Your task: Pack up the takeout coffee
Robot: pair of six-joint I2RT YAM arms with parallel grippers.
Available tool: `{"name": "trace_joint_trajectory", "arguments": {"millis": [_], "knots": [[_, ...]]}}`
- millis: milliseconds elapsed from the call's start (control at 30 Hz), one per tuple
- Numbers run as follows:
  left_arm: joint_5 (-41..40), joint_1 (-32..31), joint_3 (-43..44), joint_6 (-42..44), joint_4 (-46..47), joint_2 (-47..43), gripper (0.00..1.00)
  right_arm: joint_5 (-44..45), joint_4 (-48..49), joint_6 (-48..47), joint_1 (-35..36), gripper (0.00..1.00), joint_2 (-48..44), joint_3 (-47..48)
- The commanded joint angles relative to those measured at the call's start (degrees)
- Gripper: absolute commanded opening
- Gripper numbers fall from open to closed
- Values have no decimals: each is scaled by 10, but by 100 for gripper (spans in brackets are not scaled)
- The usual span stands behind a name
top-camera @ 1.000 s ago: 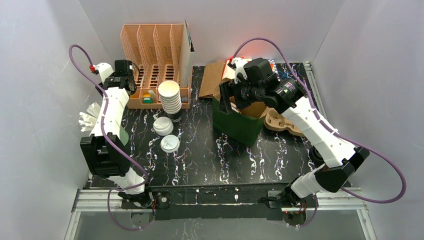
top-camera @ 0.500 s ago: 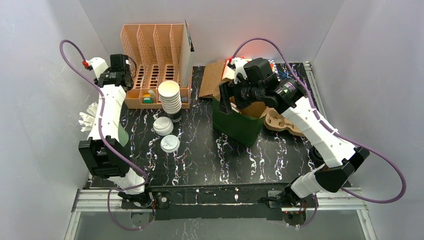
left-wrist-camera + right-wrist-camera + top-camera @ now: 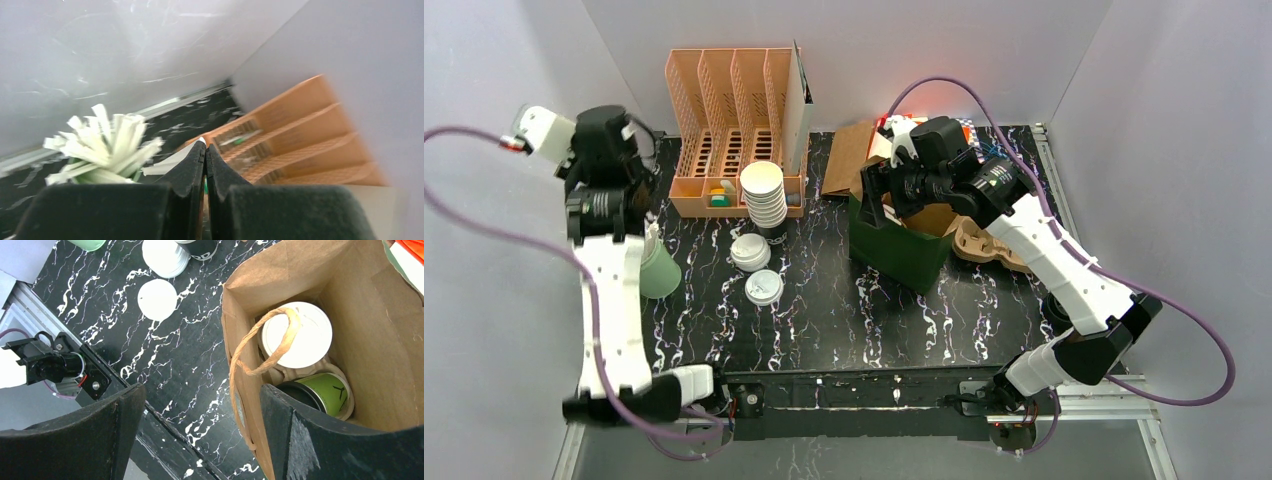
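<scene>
The fingers (image 3: 310, 440) of my right gripper (image 3: 200, 390) are matt black plastic with a fine grain. The bag (image 3: 370, 315) is matt brown kraft paper, and its handle (image 3: 292, 314) is twisted paper cord. The takeout coffee (image 3: 312, 337) carries a smooth white plastic lid. The table (image 3: 190, 340) is glossy black, veined white like marble. The organiser (image 3: 734, 95) is matt orange perforated plastic.

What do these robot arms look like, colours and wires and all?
The left arm and right arm are white shells with black joints; a purple cable trails from each. The left tool and right tool each have two matte black fingers.
</scene>
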Motion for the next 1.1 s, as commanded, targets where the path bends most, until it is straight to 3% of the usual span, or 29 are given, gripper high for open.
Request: {"name": "trace_joint_trajectory", "arguments": {"millis": [0, 100, 333, 533, 633, 733, 900, 1067], "knots": [[53, 3, -67, -64, 178, -144, 0, -10, 27, -1, -1, 92, -7, 15], [81, 3, -73, -74, 237, -182, 0, -8, 31, -3, -2, 92, -11, 15], [190, 3, -25, -99, 269, -192, 0, 0, 62, -2, -2, 93, -31, 6], [448, 3, -15, -167, 286, -134, 0, 48, 99, -4, -1, 94, -67, 6], [600, 3, -33, -221, 360, -100, 0, 114, 122, -5, -1, 94, -111, -20], [680, 3, -34, -274, 432, -71, 0, 189, 128, -12, -2, 94, -153, -47], [788, 2, -43, -383, 538, -31, 0, 336, 142, -19, -2, 95, -222, -92], [843, -20, -45, -418, 542, -7, 0, 407, 171, -41, -1, 95, -264, -125]]}}
